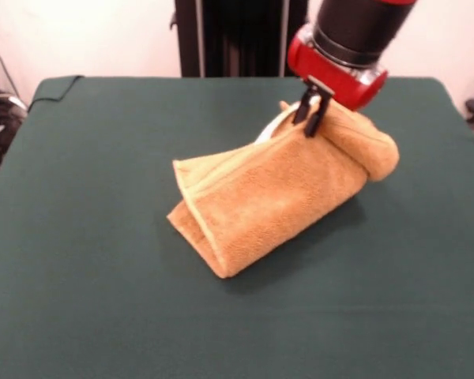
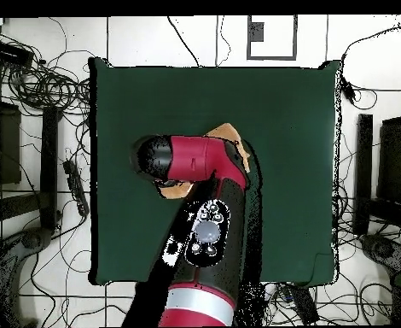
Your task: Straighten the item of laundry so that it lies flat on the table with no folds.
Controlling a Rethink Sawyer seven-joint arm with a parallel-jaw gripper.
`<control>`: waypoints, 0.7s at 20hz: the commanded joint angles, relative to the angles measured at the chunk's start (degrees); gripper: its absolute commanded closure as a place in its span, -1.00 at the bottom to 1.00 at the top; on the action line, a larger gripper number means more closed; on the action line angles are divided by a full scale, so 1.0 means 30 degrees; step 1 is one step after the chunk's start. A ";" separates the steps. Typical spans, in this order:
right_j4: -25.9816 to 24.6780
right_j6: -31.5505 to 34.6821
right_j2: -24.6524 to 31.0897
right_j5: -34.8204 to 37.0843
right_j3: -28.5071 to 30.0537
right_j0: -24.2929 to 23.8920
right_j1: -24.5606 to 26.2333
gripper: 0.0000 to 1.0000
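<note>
The orange-tan towel (image 1: 268, 201) is folded over on itself in the middle of the dark green table (image 1: 87, 260). Its far right end is raised off the cloth and its near left end rests on the table. My gripper (image 1: 312, 110) is shut on the towel's raised upper edge, where a pale band shows. In the overhead view the red and black arm (image 2: 200, 162) covers most of the towel (image 2: 226, 133); only bits show at the arm's sides. The gripper itself is hidden under the arm there.
The black pedestal (image 1: 237, 35) stands behind the table's far edge. The table cloth is turned up at the far left corner (image 1: 57, 83). Cables (image 2: 42, 85) and dark equipment lie on the floor around the table (image 2: 298, 171).
</note>
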 commanded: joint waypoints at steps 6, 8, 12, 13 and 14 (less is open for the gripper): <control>-0.1707 -0.1223 0.1673 0.4031 0.0856 -0.0047 -0.0198 1.00; -0.1823 -0.0879 0.1646 0.4150 0.0830 0.0086 -0.0246 1.00; -0.2099 -0.1298 0.1890 0.3487 0.1217 -0.0351 -0.0457 1.00; -0.2148 -0.1095 0.1802 0.3301 0.1404 -0.0286 -0.0524 1.00; -0.2283 -0.0630 0.1546 0.2904 0.1574 -0.0071 -0.0551 1.00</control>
